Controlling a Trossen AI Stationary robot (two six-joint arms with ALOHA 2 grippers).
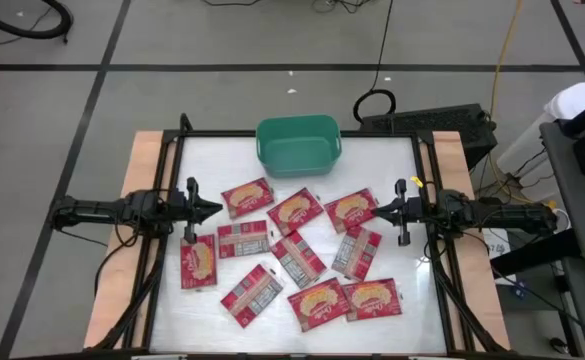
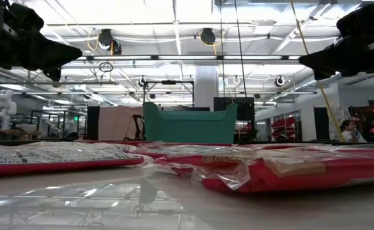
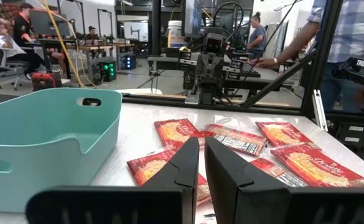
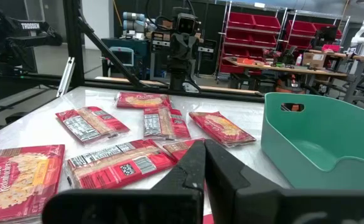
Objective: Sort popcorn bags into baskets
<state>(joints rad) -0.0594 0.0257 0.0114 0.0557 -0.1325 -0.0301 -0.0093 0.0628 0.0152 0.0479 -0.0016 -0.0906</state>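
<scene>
The teal basket (image 1: 298, 143) stands at the table's far edge, in the middle; it also shows in the left wrist view (image 3: 42, 140) and the right wrist view (image 4: 322, 134). Several red popcorn bags (image 1: 294, 210) lie flat and scattered over the middle of the table, some picture side up (image 1: 350, 208), some printed panel up (image 1: 242, 240), a few overlapping. My left gripper (image 1: 217, 208) hovers shut at the left of the bags, above the table. My right gripper (image 1: 377, 210) hovers shut at their right. In the low view both arms (image 2: 20, 38) (image 2: 353, 38) hang high over the table.
A dark frame rail (image 1: 302, 133) runs around the white tabletop. Wooden strips (image 1: 142, 160) flank the table's left and right sides. There is bare table between the basket and the nearest bags and along the near edge. People and benches show in the room beyond.
</scene>
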